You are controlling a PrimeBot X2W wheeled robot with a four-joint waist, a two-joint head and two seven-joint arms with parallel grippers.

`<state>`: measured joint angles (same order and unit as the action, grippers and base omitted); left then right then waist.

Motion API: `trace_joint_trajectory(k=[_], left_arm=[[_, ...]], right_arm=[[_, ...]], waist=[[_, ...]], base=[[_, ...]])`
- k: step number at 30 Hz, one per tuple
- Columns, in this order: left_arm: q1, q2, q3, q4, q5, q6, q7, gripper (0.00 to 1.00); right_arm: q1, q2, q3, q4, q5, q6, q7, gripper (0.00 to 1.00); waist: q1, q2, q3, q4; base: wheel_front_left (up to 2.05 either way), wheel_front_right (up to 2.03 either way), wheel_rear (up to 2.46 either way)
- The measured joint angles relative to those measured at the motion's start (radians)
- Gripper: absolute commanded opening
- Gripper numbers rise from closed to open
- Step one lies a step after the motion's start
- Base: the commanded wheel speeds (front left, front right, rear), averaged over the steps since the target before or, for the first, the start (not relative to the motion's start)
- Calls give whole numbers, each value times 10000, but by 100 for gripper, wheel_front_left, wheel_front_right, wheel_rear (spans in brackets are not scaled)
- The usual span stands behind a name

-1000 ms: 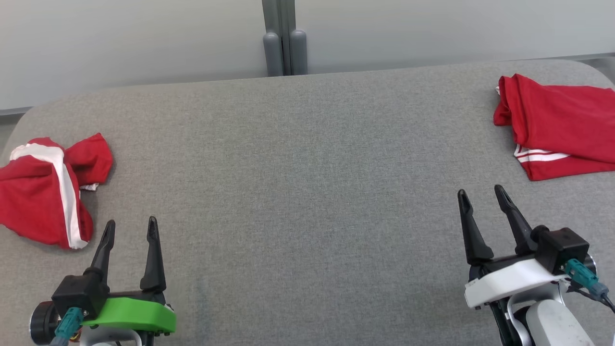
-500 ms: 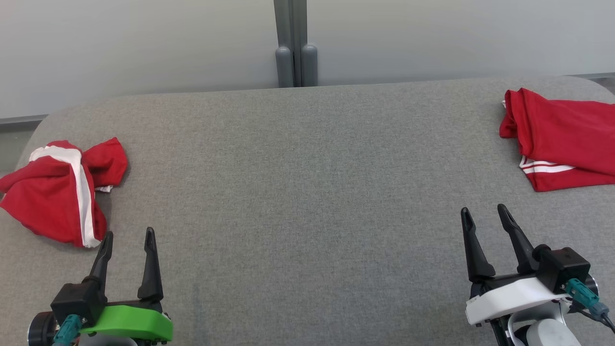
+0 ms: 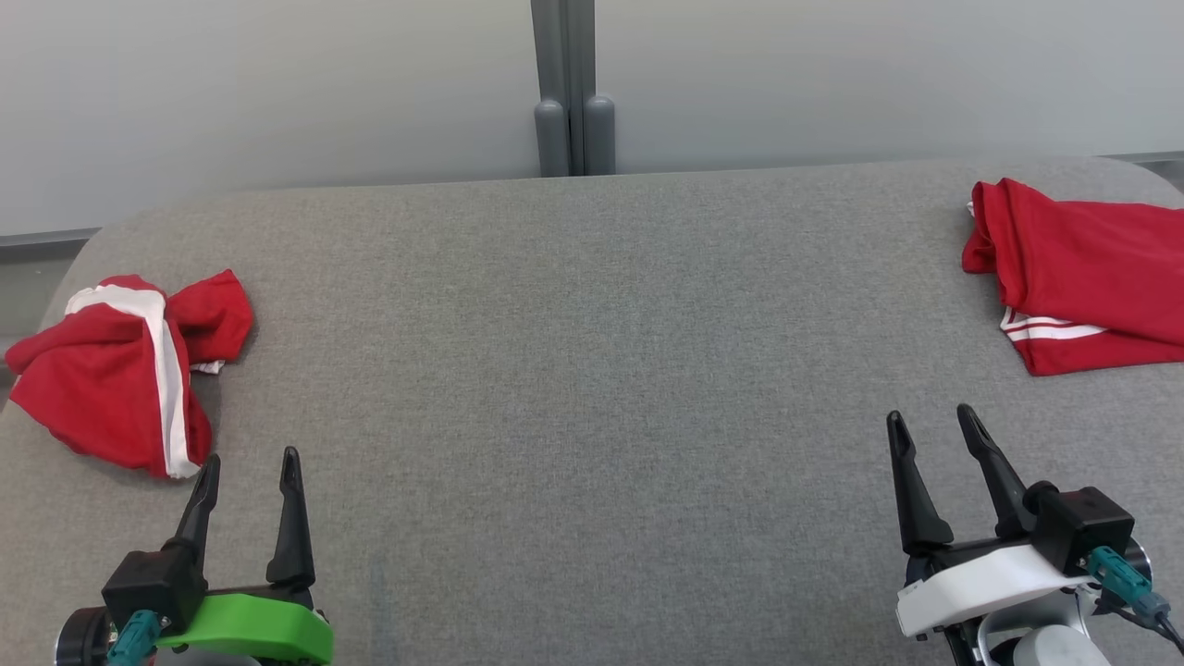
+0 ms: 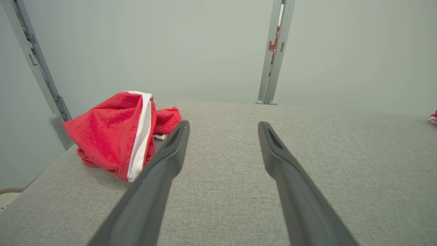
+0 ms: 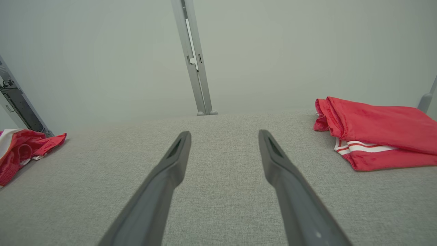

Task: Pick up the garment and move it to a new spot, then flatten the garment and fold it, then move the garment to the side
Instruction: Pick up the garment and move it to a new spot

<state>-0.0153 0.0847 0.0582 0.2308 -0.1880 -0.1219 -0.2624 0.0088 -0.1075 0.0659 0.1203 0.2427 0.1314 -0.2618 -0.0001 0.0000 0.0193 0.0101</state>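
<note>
A grey cloth-covered table (image 3: 592, 370) is seen from above. At its left edge lies a crumpled garment (image 3: 97, 393), red and bunched into a loose heap. A white band (image 3: 166, 388) on it runs roughly from far to near. At the far right lies a folded garment (image 3: 1091, 268), also red and flat, with white stripes (image 3: 1041, 328) at its near edge.

Both grippers are at the near side, fingers pointing away from the robot. The left gripper (image 3: 250, 456) and the right gripper (image 3: 930, 413) each have their two dark fingers spread apart, with nothing between them.

The heap lies just to the left of the left gripper and slightly farther away. Its near corner is close beside that gripper's left fingertip, though whether they touch cannot be told. The right gripper is well apart from the heap, across the table.

The heap is probably the piece to pick up, and that first step looks not yet begun. The left arm is the nearer one, and its reach would go left and a little forward.
</note>
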Motion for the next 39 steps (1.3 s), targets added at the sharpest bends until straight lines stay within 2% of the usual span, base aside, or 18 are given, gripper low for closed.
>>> trace_joint_trajectory(k=[10, 18, 39], left_arm=[[1, -15, 58, 35, 46, -13, 0, 100], [1, 21, 184, 36, 65, -13, 0, 100], [67, 115, 635, 19, 38, 94, 0, 100]], right_arm=[[99, 25, -23, 17, -35, 0, 0, 100], [182, 73, 42, 31, -35, 0, -2, 100], [-49, 104, 119, 324, -77, 0, -8, 100]], waist=[[0, 0, -97, 285], [0, 0, -116, 898], [0, 0, 128, 3373]], base=[[0, 0, 0], [0, 0, 0], [0, 0, 0]])
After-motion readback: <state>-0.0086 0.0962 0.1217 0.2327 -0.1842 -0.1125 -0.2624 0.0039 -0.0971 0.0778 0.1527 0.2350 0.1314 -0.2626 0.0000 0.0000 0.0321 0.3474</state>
